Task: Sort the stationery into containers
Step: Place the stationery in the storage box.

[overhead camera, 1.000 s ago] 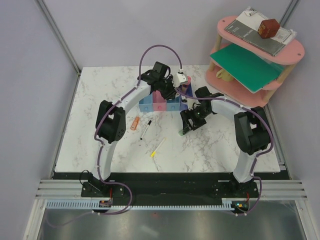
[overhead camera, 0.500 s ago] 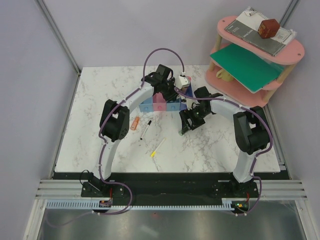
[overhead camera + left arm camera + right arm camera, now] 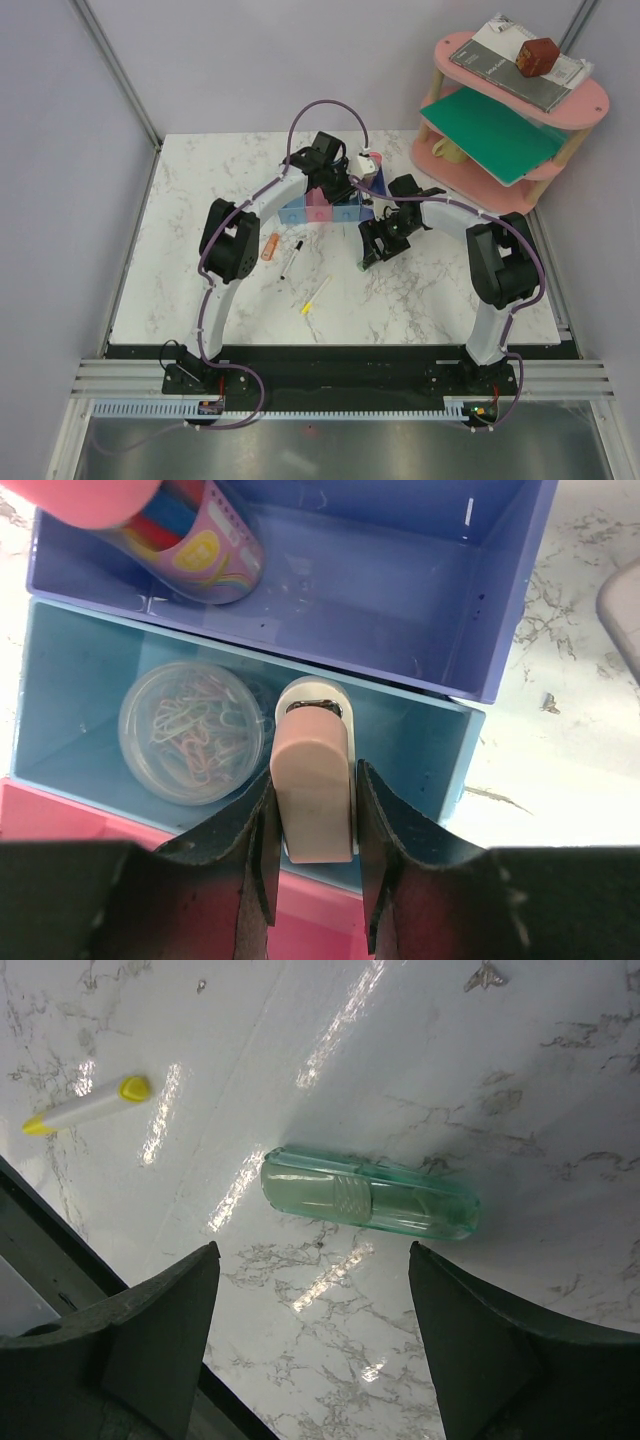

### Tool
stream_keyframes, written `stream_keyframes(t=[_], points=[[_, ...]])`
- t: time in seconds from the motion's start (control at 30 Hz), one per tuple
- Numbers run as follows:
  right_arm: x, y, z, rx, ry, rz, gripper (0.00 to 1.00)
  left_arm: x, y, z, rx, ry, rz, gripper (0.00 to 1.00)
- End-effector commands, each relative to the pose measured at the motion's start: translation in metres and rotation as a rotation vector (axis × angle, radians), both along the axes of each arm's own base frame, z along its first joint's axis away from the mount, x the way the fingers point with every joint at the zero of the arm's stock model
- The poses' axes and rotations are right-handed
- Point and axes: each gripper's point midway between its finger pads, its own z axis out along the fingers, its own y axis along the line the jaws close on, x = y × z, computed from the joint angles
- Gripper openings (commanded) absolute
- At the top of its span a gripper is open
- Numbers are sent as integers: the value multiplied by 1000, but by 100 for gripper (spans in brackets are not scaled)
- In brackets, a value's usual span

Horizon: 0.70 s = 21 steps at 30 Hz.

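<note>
Marble table (image 3: 200,200) | left pincer (image 3: 313,782) lowered, grasping pink mini stapler over blue bin (image 3: 412,752) | right pincer (image 3: 312,1260) unmoved, spread

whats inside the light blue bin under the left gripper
A clear round tub of coloured paper clips lies in the light blue bin. The left gripper holds a pink mini stapler over it, hiding part of the floor and the near wall.

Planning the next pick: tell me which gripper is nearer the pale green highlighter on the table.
Right. The right gripper hovers just over the pale green highlighter, jaws open. The left gripper is farther off, holding a pink mini stapler above the light blue bin.
</note>
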Motion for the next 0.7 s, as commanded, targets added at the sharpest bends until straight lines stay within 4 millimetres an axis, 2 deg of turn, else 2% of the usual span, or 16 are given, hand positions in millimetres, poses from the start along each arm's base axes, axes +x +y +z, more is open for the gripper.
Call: stream_keyframes(t=[0.0, 0.03, 0.07, 0.1, 0.13, 0.23, 0.3, 0.43, 0.53, 0.67], points=[[6, 6, 12, 31, -44, 1, 83, 4, -3, 2, 15, -49, -31, 2], [7, 5, 11, 29, -45, 3, 83, 4, -2, 0, 18, -48, -29, 3], [7, 6, 11, 29, -46, 4, 83, 4, -1, -2, 25, -49, -32, 10], [7, 6, 8, 26, -41, 4, 83, 4, -1, -3, 27, -49, -32, 18], [9, 6, 7, 24, -40, -1, 84, 4, 0, -4, 31, -47, -28, 33], [13, 7, 1, 17, -37, -5, 84, 2, 0, -3, 28, -42, -27, 56], [19, 8, -3, 11, -37, -15, 84, 0, 0, 0, 18, -37, -23, 62], [30, 12, -9, 14, -41, -43, 84, -1, -4, 18, -23, -40, -5, 66], [37, 14, -14, 11, -43, -70, 83, -2, -6, 39, -59, -51, 9, 66], [46, 16, -17, 6, -58, -94, 83, -7, -9, 82, -126, -85, 19, 67]])
